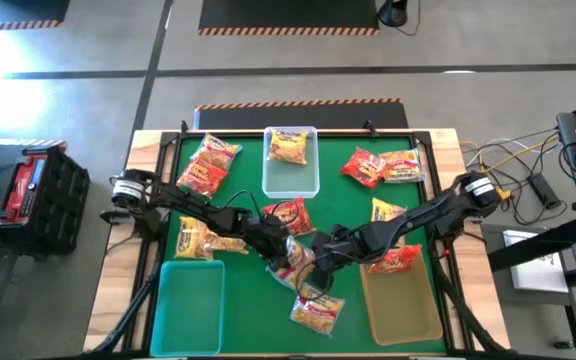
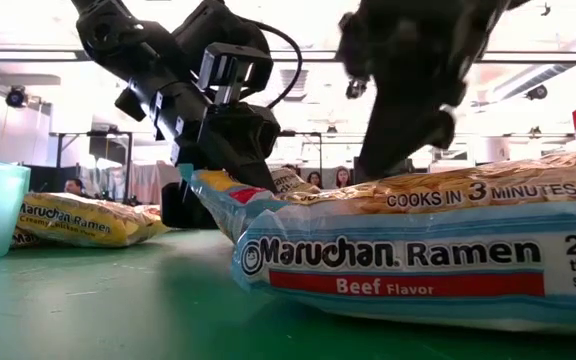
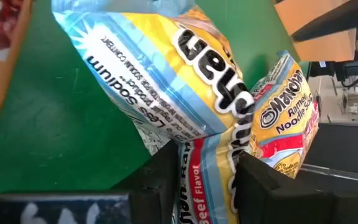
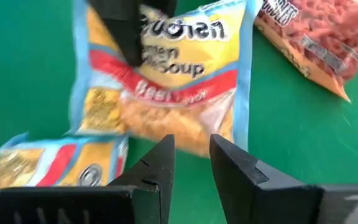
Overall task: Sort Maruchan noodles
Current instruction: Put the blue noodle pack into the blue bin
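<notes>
Left wrist view: left hand (image 3: 207,180) grips pkt (image 3: 185,81), label cut off; right hand (image 4: 191,165) open

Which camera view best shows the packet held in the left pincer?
The left wrist view: the left pincer grips the pale-blue beef packet close up. The high view shows it small among the arms; the right wrist view shows its front; the low view only an edge.

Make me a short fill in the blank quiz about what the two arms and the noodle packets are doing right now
1. The left gripper is shut on a pale-blue and yellow ____ flavor packet.
2. The right gripper hovers with its fingers ____.
3. The clear bin holds ____ packet.

Missing words: Beef; open; one
</notes>
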`<state>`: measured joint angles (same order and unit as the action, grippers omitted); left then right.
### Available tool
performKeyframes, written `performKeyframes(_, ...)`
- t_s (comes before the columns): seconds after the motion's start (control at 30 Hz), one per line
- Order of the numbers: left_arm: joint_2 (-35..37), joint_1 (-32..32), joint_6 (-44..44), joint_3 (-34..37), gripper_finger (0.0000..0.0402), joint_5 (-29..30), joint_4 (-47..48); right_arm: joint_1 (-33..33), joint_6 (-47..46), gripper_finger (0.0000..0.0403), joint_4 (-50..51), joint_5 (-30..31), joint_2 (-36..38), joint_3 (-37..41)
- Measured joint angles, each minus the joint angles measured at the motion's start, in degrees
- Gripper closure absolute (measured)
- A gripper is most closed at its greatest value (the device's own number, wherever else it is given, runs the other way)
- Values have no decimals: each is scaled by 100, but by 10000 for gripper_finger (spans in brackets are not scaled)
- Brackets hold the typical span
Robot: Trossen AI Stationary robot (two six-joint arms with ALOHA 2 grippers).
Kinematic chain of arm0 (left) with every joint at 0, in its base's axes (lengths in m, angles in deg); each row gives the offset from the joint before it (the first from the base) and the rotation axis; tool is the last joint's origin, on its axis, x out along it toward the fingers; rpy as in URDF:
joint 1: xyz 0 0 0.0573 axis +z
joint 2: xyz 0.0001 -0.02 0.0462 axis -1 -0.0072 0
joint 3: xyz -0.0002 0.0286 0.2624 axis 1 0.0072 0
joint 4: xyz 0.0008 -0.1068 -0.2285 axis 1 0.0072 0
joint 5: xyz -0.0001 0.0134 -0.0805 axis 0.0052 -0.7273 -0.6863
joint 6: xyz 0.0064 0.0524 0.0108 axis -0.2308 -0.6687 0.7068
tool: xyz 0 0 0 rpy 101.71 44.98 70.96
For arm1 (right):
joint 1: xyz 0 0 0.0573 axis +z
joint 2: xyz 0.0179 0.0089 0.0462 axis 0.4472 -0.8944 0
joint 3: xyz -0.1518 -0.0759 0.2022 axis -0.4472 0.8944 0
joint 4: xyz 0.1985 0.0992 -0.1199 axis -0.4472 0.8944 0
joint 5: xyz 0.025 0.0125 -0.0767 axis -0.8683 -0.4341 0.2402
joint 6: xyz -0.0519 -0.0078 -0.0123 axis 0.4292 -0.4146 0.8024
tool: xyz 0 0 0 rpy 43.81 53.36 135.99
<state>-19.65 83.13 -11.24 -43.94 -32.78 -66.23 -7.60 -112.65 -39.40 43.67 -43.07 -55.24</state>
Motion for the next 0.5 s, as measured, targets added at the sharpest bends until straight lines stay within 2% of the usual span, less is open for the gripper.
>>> performKeyframes(0.5, 901, -107, -940, 9, 322, -451, 676, 214, -690, 312, 298, 324, 576, 662)
